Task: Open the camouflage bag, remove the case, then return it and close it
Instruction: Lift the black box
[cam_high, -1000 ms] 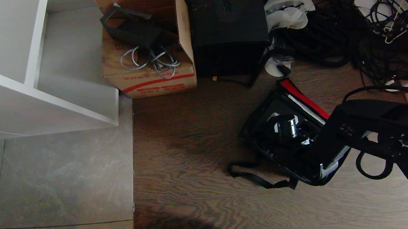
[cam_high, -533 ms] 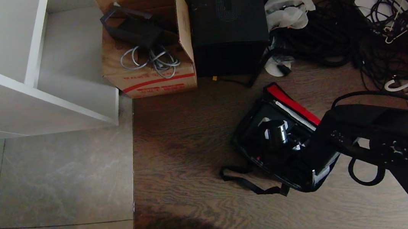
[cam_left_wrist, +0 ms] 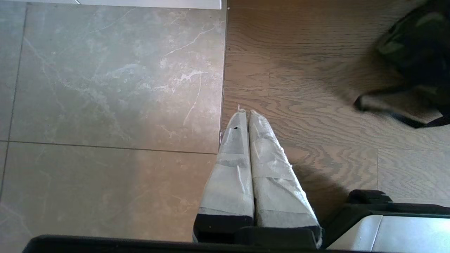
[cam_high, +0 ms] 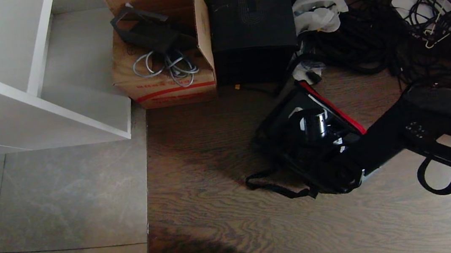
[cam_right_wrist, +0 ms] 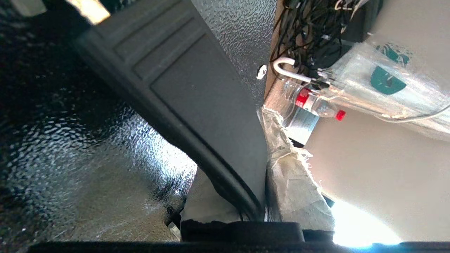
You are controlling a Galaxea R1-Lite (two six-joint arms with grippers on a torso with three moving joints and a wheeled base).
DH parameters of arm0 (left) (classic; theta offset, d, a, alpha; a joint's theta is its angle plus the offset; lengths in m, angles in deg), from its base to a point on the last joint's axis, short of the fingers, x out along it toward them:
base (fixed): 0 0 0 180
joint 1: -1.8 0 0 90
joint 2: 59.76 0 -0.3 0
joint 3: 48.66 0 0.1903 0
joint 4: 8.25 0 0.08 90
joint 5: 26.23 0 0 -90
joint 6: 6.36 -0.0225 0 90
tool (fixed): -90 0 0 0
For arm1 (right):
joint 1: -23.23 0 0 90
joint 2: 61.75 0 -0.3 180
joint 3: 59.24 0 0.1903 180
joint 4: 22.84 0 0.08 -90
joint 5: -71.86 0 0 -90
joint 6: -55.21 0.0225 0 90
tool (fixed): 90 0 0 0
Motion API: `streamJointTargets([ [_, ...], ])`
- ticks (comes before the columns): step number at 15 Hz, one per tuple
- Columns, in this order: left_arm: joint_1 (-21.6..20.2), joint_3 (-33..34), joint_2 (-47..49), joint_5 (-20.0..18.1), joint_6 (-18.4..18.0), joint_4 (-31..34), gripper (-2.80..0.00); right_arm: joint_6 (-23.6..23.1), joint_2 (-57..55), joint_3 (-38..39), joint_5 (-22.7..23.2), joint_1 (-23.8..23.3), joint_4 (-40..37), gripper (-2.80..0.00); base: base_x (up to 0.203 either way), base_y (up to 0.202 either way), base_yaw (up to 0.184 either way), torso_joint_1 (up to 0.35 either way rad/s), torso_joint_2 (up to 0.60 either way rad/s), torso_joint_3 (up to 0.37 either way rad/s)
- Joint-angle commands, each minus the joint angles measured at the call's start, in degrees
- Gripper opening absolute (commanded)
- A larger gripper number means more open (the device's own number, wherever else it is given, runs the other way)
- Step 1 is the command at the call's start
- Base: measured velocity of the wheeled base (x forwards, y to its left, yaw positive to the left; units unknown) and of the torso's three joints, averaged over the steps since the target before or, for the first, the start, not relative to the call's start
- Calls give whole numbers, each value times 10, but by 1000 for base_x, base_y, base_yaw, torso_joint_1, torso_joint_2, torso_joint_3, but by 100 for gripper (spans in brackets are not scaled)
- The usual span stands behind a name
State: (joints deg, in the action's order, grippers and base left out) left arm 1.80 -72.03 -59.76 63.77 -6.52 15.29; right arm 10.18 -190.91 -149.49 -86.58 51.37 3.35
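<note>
- Our right gripper (cam_right_wrist: pixel 246 196) is clamped on the black handle (cam_right_wrist: pixel 197 105) of the case (cam_high: pixel 315 133), one taped finger on each side.
- The case sits inside the open camouflage bag (cam_high: pixel 281 128) on the wood floor (cam_high: pixel 220 229), the red lid lining (cam_high: pixel 334 107) folded back behind it.
- Our left gripper (cam_left_wrist: pixel 248 140) hangs pressed shut over the floor, holding nothing.

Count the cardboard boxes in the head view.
1: the brown cardboard box with a red stripe stands open by the white shelf, left of the tall black box. Others could be hidden under the cables.
</note>
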Motion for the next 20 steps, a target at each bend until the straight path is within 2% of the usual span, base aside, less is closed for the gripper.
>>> streamJointTargets([
  [1,0,0,1,0,0,0,-280,-4,41,1,-2,11,-2,-280,0,0,0,0,0,0],
  [11,0,0,1,0,0,0,-280,-1,50,7,0,10,-29,-280,0,0,0,0,0,0],
  [20,0,0,1,0,0,0,-280,27,-47,-43,0,-1,-27,-280,0,0,0,0,0,0],
])
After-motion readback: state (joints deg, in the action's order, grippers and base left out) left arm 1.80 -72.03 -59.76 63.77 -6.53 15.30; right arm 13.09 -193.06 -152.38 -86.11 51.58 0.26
